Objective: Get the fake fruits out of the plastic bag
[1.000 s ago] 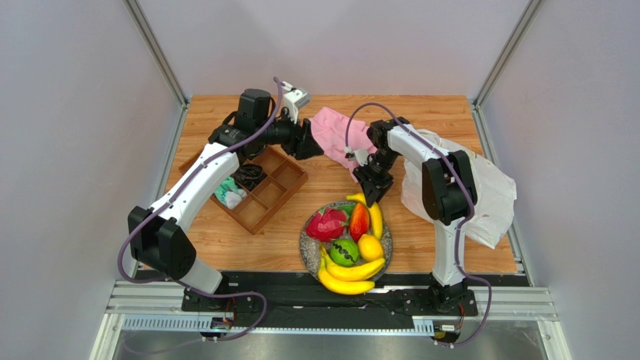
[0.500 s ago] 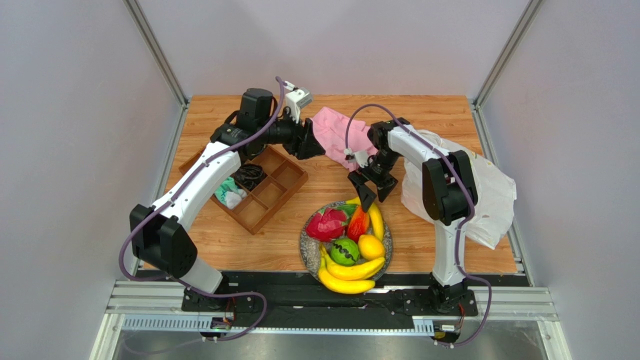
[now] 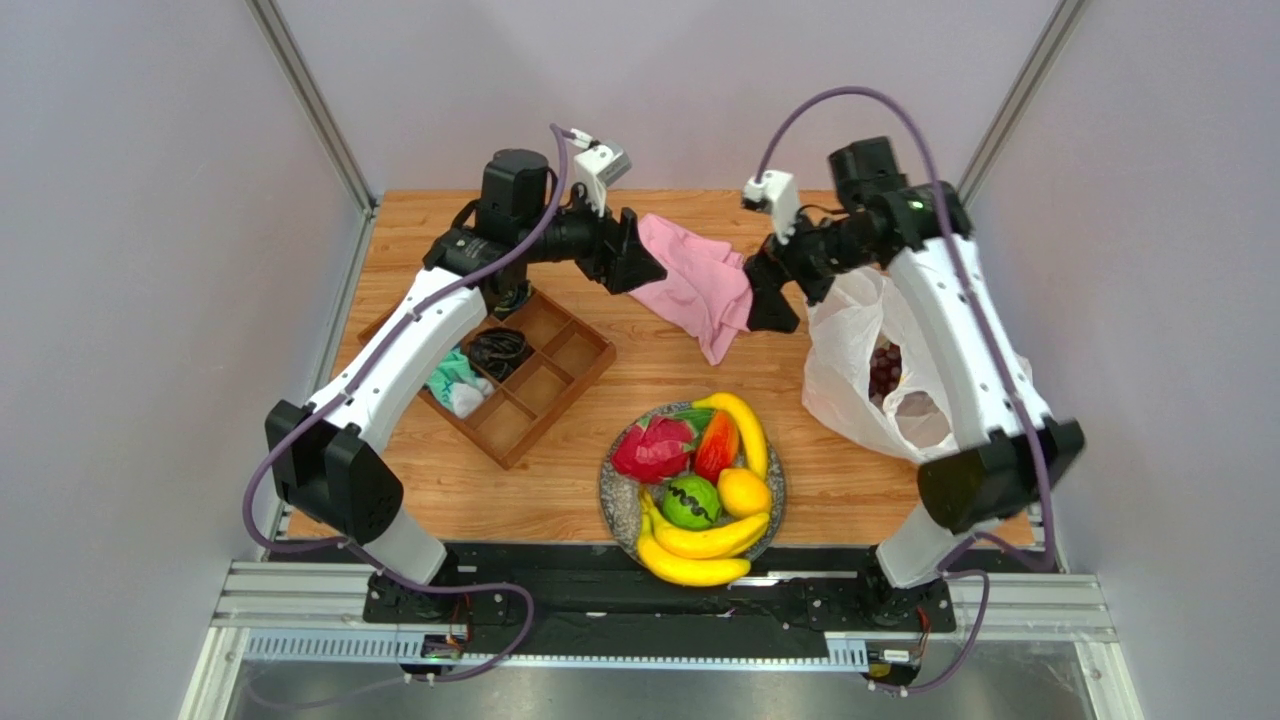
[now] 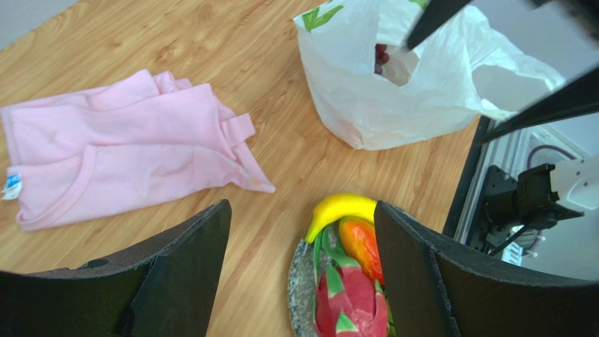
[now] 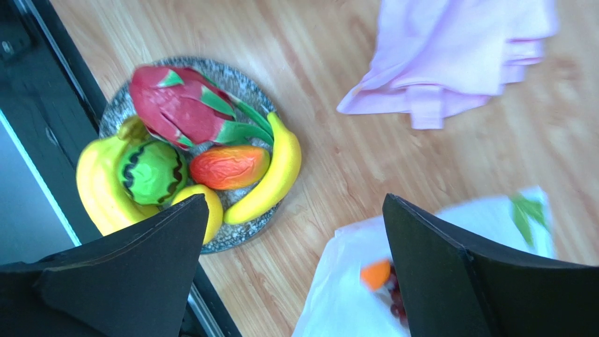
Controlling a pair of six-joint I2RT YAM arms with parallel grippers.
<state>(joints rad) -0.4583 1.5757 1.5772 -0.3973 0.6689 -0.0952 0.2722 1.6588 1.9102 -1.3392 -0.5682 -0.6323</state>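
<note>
no legible text, small blue-white tag on pink cloth unreadable

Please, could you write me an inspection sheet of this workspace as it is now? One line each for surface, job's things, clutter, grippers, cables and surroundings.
Surface: wooden table; no spill seen.
Job's things: plate holds dragon fruit, green round fruit, lemon, red-orange piece and bananas; plastic bag lies open with grapes and an orange inside.
Clutter: pink cloth; wooden tray with small items inside.
Grippers: left gripper open, holding nothing; right gripper open, holding nothing.
Cables: purple cables run along both arms; no snag seen.
Surroundings: grey walls; metal rail at the near edge.
</note>
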